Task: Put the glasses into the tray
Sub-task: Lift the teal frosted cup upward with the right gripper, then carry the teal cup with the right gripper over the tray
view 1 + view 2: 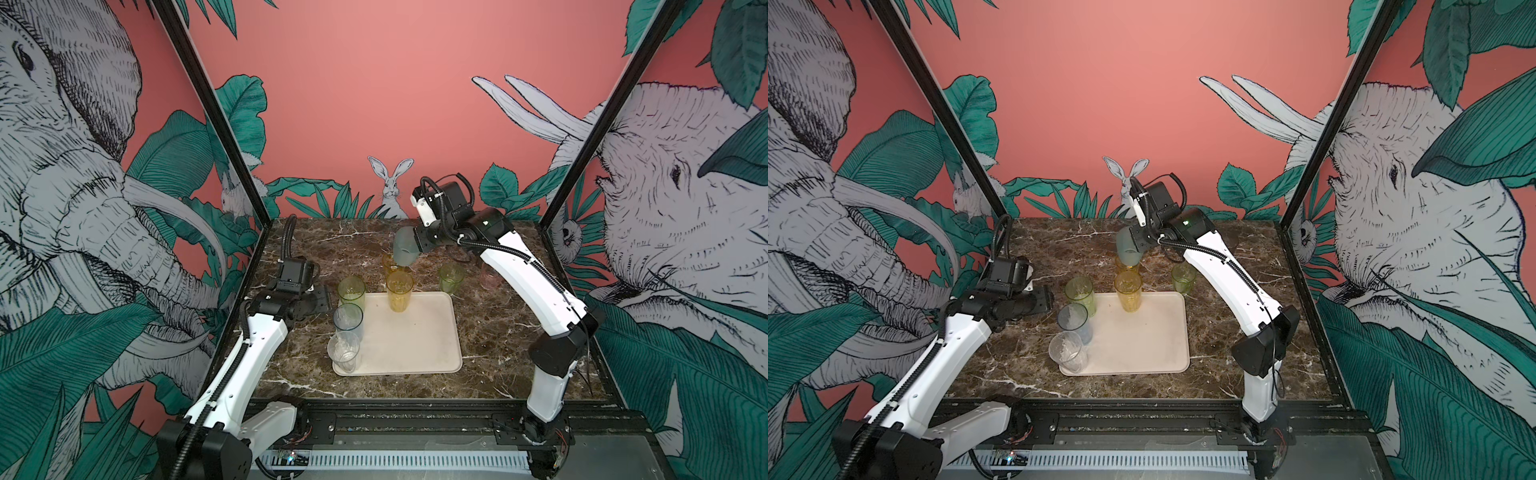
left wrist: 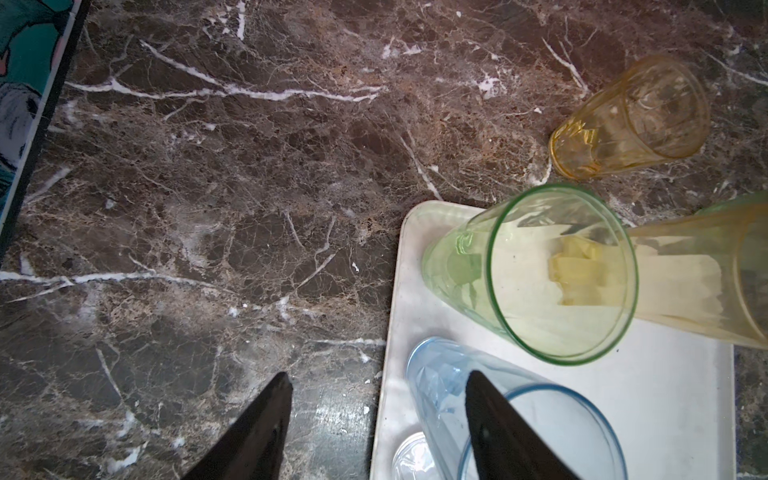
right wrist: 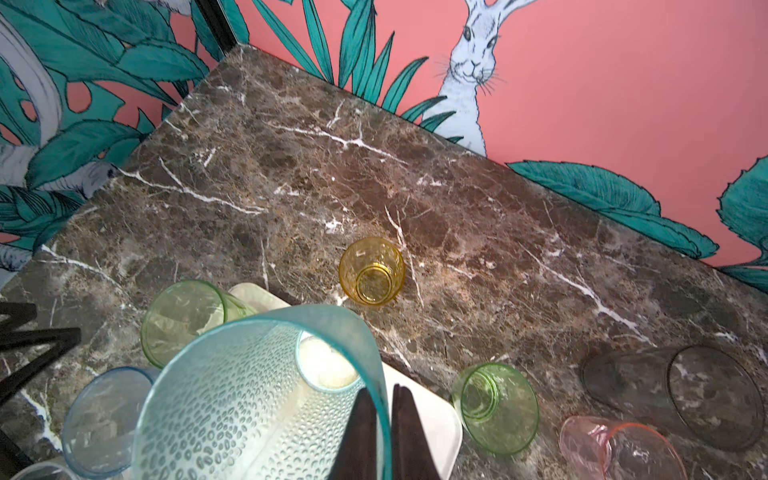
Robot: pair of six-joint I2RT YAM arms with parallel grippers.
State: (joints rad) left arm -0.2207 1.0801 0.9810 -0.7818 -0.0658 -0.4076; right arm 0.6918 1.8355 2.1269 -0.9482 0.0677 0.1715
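As the left gripper [image 1: 323,298] hangs with its jaws parted and nothing between them, just beside the left rim of the cream tray [image 1: 415,336], we see four tumblers standing upright in that tray. Three line its left edge. A tall yellow-green tumbler [image 1: 351,292] stands at the far corner, nearest the gripper, a pale blue tumbler [image 1: 348,321] in the middle and a clear tumbler [image 1: 343,353] at the near corner. A tall amber tumbler [image 1: 400,291] stands at the tray's far edge, to the right of the yellow-green one.

Behind it, on the marble table [image 1: 498,332], sits a short amber tumbler [image 3: 372,270]. Above that pair a frosted teal tumbler [image 1: 404,248] rides tilted in the air over the tray's far edge. The right gripper [image 3: 384,415] is clenched on its wall at the rim, one finger inside and one outside.

Further right, we find three more glasses outside the tray on the marble. They are a short green tumbler [image 1: 451,279], a pink tumbler [image 1: 490,277] and, clear only in the right wrist view, a smoky grey tumbler [image 3: 673,386].
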